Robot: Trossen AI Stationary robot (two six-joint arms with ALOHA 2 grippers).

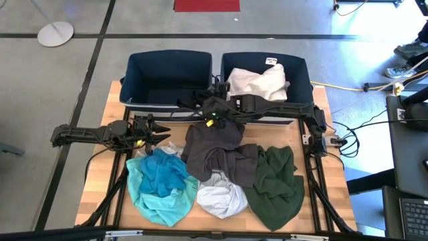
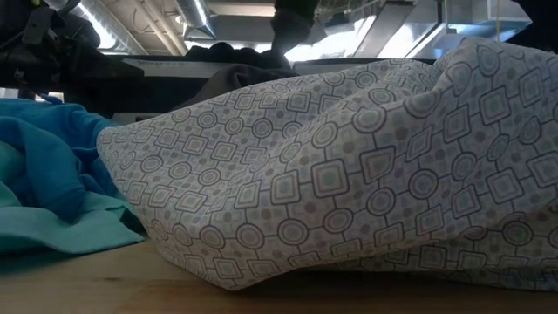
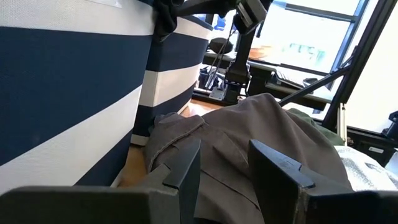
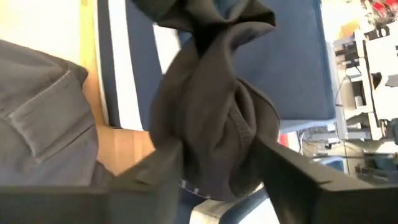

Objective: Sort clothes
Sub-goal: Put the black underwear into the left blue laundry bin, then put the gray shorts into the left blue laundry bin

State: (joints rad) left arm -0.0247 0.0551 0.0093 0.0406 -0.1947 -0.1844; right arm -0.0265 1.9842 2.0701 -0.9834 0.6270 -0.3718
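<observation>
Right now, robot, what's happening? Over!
Right gripper closing on a dark cloth by the bins. Left gripper open, waiting beside pile. Nothing blocking.

dark grey garment (image 1: 212, 148) mid-table, its upper end bunched. turquoise garment (image 1: 160, 182) crumpled front left. pale patterned garment (image 1: 221, 197) front centre, partly under the grey. dark green garment (image 1: 275, 182) front right. white garment (image 1: 257, 84) heaped in the right bin.

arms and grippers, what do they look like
Both arms are dark, slim and jointed. The left gripper has two flat, dark grey wedge-shaped fingers. The right gripper has the same dark, angular fingers. A small green light shows near the right wrist.
</observation>
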